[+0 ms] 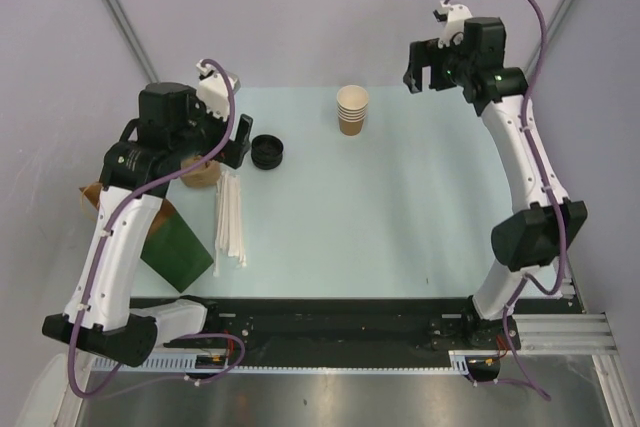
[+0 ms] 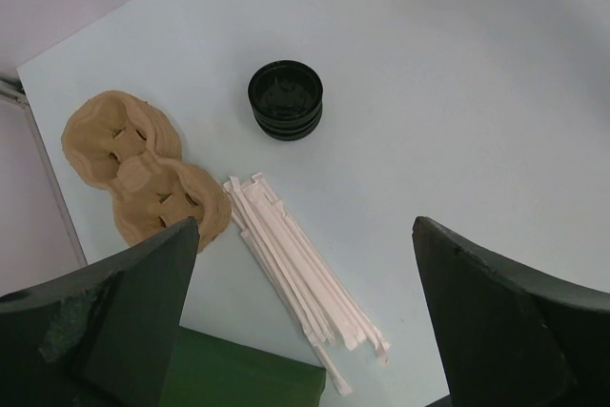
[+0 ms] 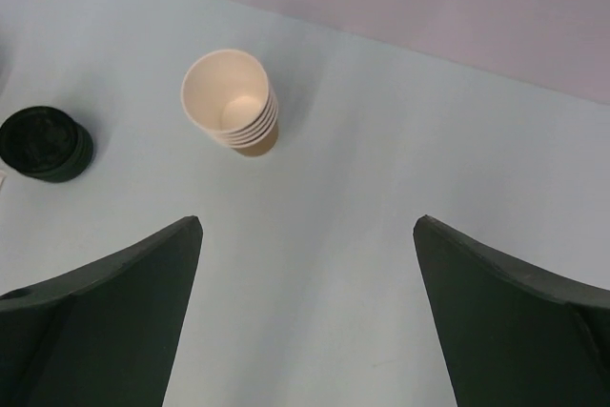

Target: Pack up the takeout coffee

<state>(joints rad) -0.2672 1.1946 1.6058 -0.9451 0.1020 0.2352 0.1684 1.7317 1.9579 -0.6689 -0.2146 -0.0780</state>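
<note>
The single lidded takeout coffee cup is not in any view. A stack of nested tan cups point(image 1: 352, 110) stands at the back middle of the table and also shows in the right wrist view point(image 3: 232, 102). A pile of black lids point(image 1: 268, 151) lies left of the stack, and also shows in the left wrist view point(image 2: 286, 100). The green bag point(image 1: 175, 247) stands upright at the left edge. My left gripper point(image 1: 238, 142) is open and empty, held above the straws point(image 2: 305, 269). My right gripper point(image 1: 425, 80) is open and empty, high at the back right, apart from the cups.
A tan moulded cup carrier point(image 2: 143, 169) lies at the left, mostly under my left arm in the top view. White paper-wrapped straws point(image 1: 230, 217) lie in a bundle beside the green bag point(image 2: 238, 374). Grey walls close in the back and sides.
</note>
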